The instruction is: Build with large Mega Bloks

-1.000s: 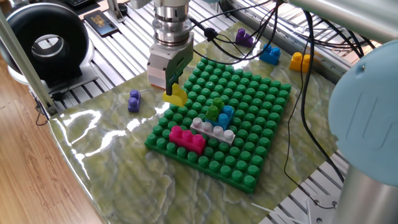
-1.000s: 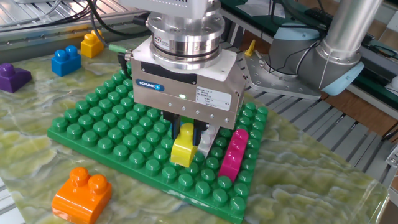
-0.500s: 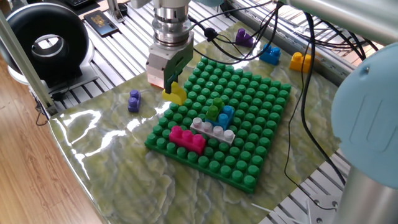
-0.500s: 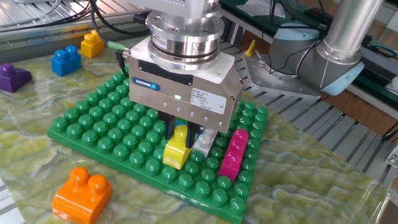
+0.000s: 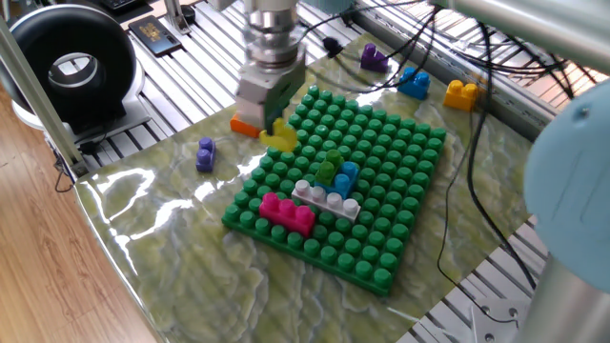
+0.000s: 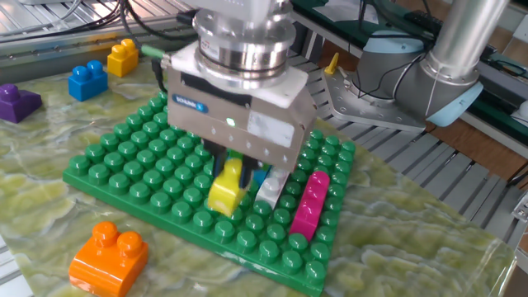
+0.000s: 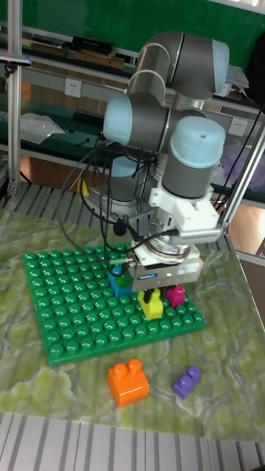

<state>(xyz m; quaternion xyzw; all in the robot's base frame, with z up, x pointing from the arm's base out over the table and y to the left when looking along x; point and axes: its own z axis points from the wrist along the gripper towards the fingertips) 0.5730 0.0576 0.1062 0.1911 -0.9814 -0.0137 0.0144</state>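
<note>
Change since a second ago: the gripper (image 6: 229,175) has carried the yellow block (image 6: 223,188) toward the left of the other fixed view, and the block now hangs tilted; in one fixed view it has slid up toward the baseplate's upper-left edge and shows motion blur.
Claw: fingers closed on the yellow block, which is pinched between them with its lower end hanging free well above the studs.
Near, loose: an orange block (image 6: 108,256) lies on the mat at the lower left of the other fixed view, off the green baseplate (image 6: 124,161); a small purple block (image 7: 188,381) lies near it, low in the tall view.
Near, built: a magenta block (image 6: 308,203) is seated by the baseplate's near-right edge, just right of the gripper.
Middle, built: a white-grey block (image 5: 326,198) sits beside the magenta one, with a light blue block (image 5: 347,176) and a small green piece (image 5: 327,169) just behind it, all on the baseplate in one fixed view.
Far, loose: a blue block (image 6: 87,80), a second yellow block (image 6: 122,56) and a purple block (image 6: 16,101) rest at the upper left of the other fixed view, well apart from the baseplate.
Progress: I judge the build partly done; a few blocks are pressed on, one is in the claw unplaced, and at least five are loose.
</note>
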